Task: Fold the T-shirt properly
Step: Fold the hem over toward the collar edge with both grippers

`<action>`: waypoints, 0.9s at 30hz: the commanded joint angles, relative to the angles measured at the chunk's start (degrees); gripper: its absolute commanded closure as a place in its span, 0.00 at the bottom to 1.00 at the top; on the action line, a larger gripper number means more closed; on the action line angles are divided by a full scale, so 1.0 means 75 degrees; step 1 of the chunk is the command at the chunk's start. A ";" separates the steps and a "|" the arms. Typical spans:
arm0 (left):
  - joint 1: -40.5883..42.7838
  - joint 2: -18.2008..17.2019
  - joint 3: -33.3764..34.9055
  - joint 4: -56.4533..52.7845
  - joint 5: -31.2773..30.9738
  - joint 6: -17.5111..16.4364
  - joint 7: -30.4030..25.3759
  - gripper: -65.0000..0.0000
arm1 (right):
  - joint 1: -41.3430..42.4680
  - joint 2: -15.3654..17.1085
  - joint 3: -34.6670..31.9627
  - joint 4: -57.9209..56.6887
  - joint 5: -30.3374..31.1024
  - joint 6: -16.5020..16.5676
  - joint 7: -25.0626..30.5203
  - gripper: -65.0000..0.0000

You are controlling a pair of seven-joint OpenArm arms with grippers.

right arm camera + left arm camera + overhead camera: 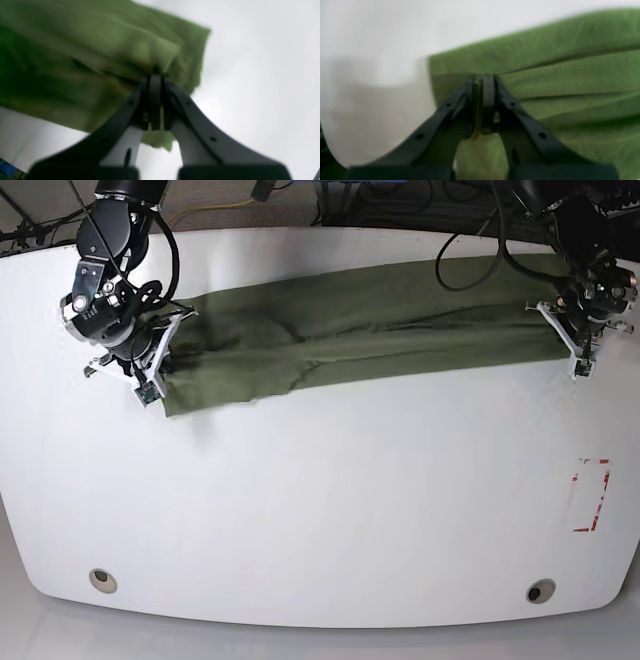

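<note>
Both wrist views are blurred, so the cloth's weave and seams cannot be made out, and each hand hides the bit of fabric it pinches. In the base view the arms cover both ends of the one T-shirt (360, 340), so sleeves and collar cannot be told apart. It stretches as a long band across the far part of the white counter (330, 510), between the two hands. The left hand (483, 80) is clamped on an edge of the cloth. The right hand (155, 75) is likewise closed on the bunched opposite end.
</note>
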 commanded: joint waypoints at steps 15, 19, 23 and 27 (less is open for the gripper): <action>0.0565 -0.0126 -0.0065 0.0528 -0.0001 0.0074 -0.0092 0.39 | -0.0412 -0.0037 0.0257 0.0471 0.0025 -0.0039 0.0123 0.33; 0.0588 -0.0044 -0.0030 0.1325 -0.0013 0.0074 -0.0092 0.39 | -0.0272 -0.0072 0.0257 0.0495 0.0084 -0.0039 0.0123 0.33; 0.0588 0.0308 -0.0194 0.1735 -0.0013 0.0074 -0.0092 0.40 | -0.0213 -0.0084 0.0257 0.0448 0.1021 -0.0039 0.0123 0.33; 0.0588 0.0683 -0.0440 0.1723 -0.0013 0.0074 -0.0092 0.42 | -0.0178 -0.0084 0.0198 0.0190 0.2147 -0.0039 0.0123 0.43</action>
